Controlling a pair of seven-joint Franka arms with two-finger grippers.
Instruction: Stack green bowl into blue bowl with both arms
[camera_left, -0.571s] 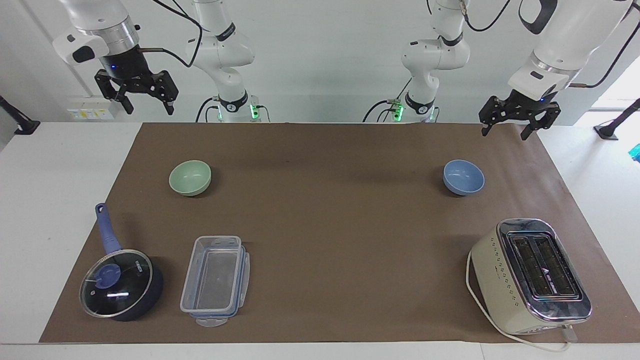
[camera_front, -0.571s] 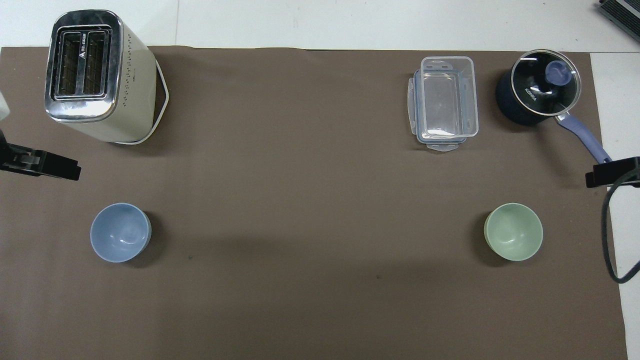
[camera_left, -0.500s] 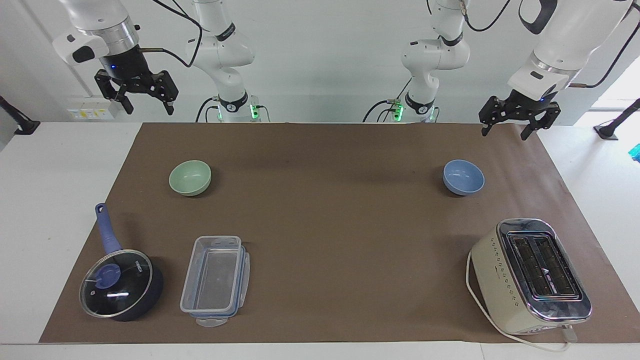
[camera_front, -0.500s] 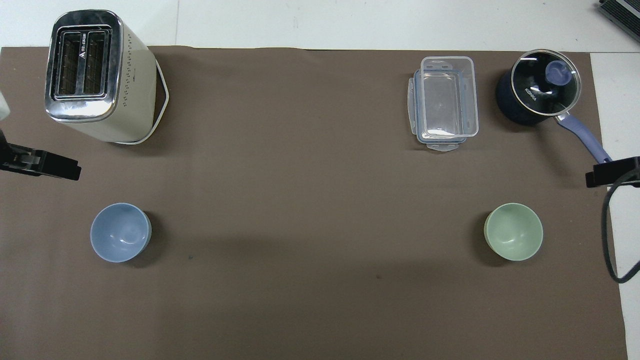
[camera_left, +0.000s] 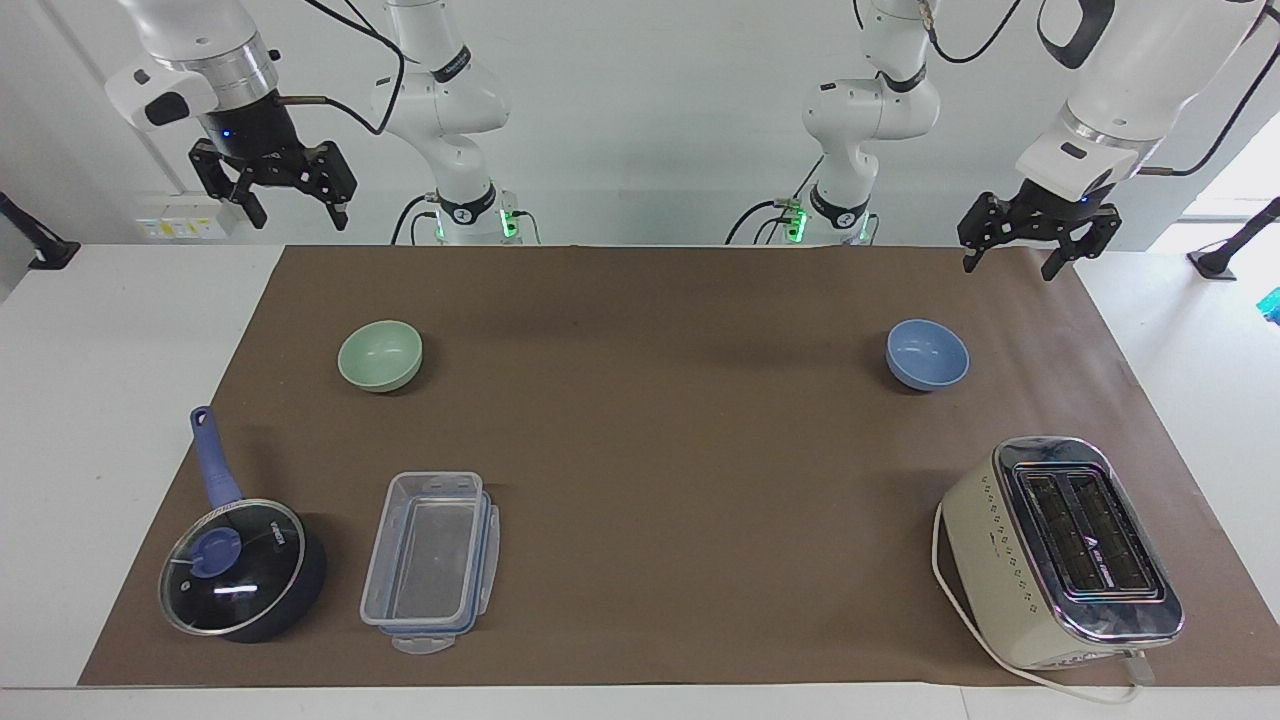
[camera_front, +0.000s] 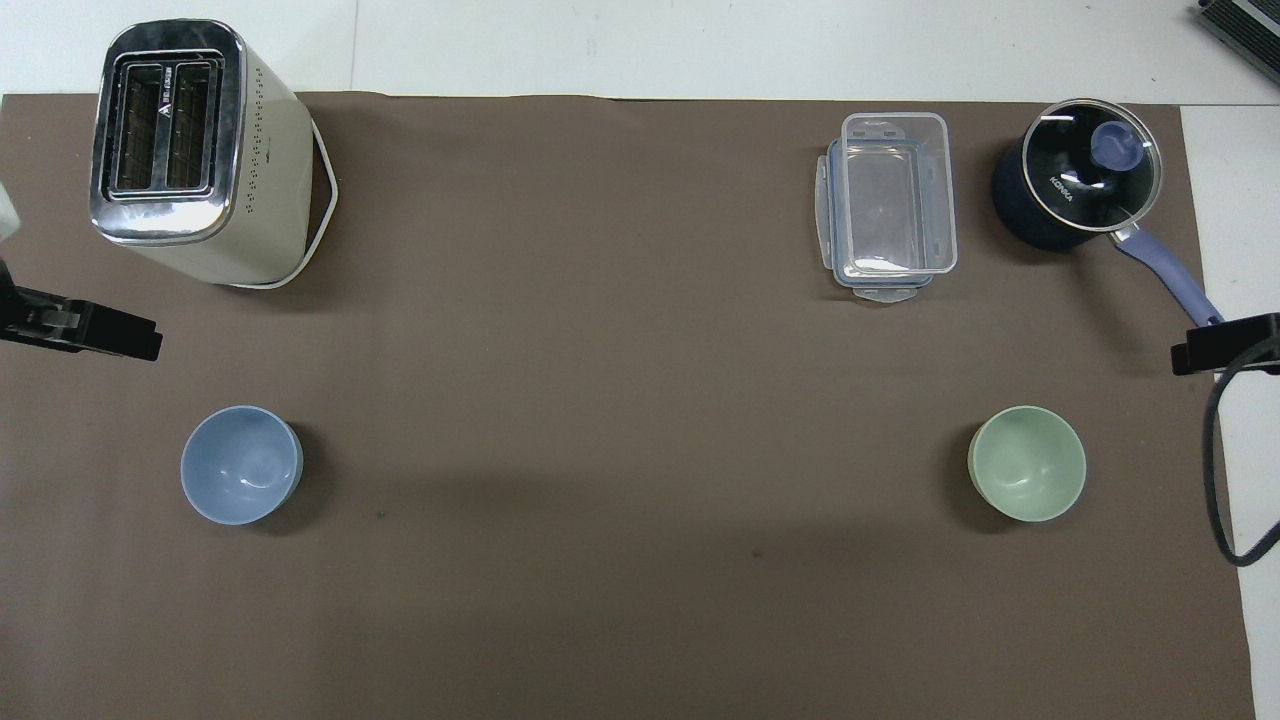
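Observation:
The pale green bowl (camera_left: 380, 355) (camera_front: 1027, 463) sits upright on the brown mat toward the right arm's end. The periwinkle blue bowl (camera_left: 927, 354) (camera_front: 240, 464) sits upright toward the left arm's end. Both are empty and far apart. My right gripper (camera_left: 297, 212) hangs open high in the air over the mat's side edge, well clear of the green bowl. My left gripper (camera_left: 1011, 262) hangs open high above the mat's edge well clear of the blue bowl, touching nothing. Only a black tip of each gripper shows at the overhead view's side edges.
A cream toaster (camera_left: 1062, 550) (camera_front: 190, 150) stands farther from the robots than the blue bowl. A lidded dark saucepan (camera_left: 243, 565) (camera_front: 1080, 185) and a clear plastic container (camera_left: 432, 560) (camera_front: 888, 205) lie farther out than the green bowl.

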